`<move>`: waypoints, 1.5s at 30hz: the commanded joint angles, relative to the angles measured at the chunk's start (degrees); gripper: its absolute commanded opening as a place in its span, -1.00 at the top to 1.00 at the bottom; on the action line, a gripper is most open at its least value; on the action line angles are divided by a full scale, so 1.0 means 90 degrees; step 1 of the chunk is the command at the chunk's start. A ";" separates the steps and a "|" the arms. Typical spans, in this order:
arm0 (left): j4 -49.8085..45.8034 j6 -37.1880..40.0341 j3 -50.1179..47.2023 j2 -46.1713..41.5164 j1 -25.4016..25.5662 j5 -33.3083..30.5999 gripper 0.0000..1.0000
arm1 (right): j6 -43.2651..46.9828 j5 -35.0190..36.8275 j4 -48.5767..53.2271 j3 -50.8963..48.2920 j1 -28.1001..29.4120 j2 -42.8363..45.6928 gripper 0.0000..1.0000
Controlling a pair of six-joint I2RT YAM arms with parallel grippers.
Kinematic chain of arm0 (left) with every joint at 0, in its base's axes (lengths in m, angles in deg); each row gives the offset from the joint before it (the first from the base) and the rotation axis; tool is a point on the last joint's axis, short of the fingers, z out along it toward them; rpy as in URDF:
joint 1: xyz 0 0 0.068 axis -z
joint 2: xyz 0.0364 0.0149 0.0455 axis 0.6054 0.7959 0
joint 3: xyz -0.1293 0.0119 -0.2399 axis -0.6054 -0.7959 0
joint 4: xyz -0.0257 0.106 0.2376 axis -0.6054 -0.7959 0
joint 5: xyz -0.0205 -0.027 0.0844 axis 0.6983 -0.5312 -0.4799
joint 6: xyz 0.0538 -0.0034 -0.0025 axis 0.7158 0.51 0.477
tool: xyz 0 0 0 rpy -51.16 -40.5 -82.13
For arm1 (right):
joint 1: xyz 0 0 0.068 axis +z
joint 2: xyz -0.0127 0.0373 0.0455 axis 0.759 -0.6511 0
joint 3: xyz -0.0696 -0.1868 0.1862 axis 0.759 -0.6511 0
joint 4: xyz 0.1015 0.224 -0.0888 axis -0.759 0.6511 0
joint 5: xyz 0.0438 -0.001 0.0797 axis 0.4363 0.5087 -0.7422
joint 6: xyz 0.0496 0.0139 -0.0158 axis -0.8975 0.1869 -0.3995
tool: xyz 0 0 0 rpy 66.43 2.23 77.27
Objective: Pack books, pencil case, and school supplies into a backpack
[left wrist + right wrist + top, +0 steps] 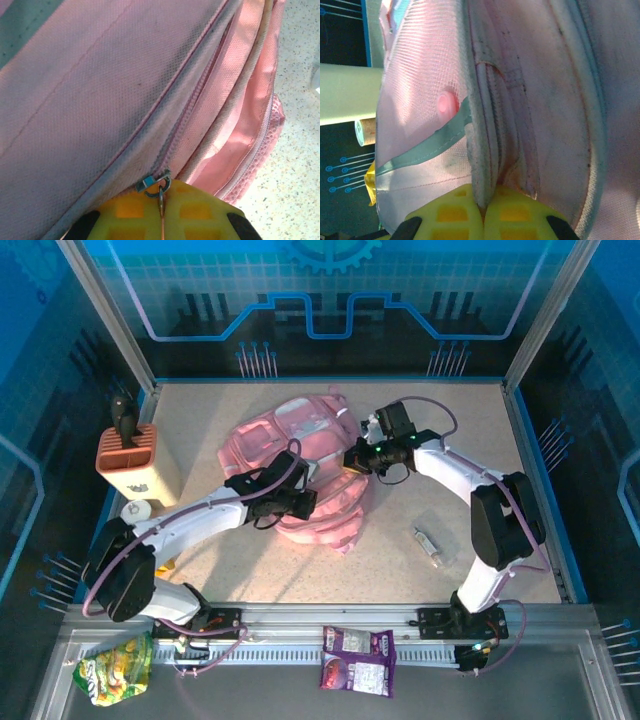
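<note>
Nearest us, the left gripper (pixel 161 216) pinches the zipper pull (pixel 159 192) of the pink backpack (pixel 100 100), jaws closed. The right gripper (pixel 483 212) is clamped on a fabric fold (pixel 480 150) at the backpack's right edge; a clear tube (pixel 428 545) lies farther right.

The backpack (pixel 300 465) lies in the middle of the tabletop (pixel 450 410). The left gripper (pixel 300 502) sits at its near edge, clamped on a zip pull (pixel 154 182). The right gripper (pixel 352 457) comes in from its right side, pinching a fold of it. A holder (pixel 135 465) stands well left of the backpack. A small tube (pixel 428 545) lies apart on the right, nearer the arms. On the front ledge (pixel 250 690), 1 snack bag (pixel 115 668) lies at the left and 1 snack packet (pixel 358 660) in the middle.
</note>
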 commanded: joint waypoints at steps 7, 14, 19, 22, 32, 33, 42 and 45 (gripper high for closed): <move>-0.1048 0.0639 -0.0627 -0.1140 -0.0654 -0.0138 1.00 | 0.0623 0.0535 0.0019 0.0489 -0.0600 -0.0144 1.00; -0.0890 0.0815 -0.0878 -0.1118 -0.1231 0.0093 1.00 | 0.0736 0.0497 0.0108 0.0682 -0.0784 -0.0216 1.00; -0.0405 0.0809 -0.0836 -0.0721 -0.1833 0.0256 1.00 | 0.0904 0.0508 0.0232 0.0663 -0.0768 -0.0253 1.00; -0.0324 0.0567 -0.0657 -0.0493 -0.1931 -0.0047 1.00 | 0.0914 0.0343 0.0084 0.0437 -0.0681 -0.0169 1.00; -0.0059 -0.0310 -0.0907 -0.1374 -0.1849 0.1140 0.12 | 0.1001 0.0884 0.0347 -0.0464 -0.0613 0.1200 -0.11; -0.0034 -0.0506 -0.0992 -0.1549 -0.1782 0.1158 0.00 | 0.0985 0.1054 0.0440 -0.0644 -0.0620 0.1406 -0.25; 0.0812 -0.2589 -0.1670 -0.2258 -0.0491 0.0490 -0.73 | 0.0838 0.2289 0.1881 -0.1961 -0.0704 0.2974 -0.99; 0.0953 -0.2822 -0.1672 -0.2179 0.0030 -0.0023 -0.95 | 0.0671 0.2583 0.2135 -0.2572 -0.0727 0.3542 -0.99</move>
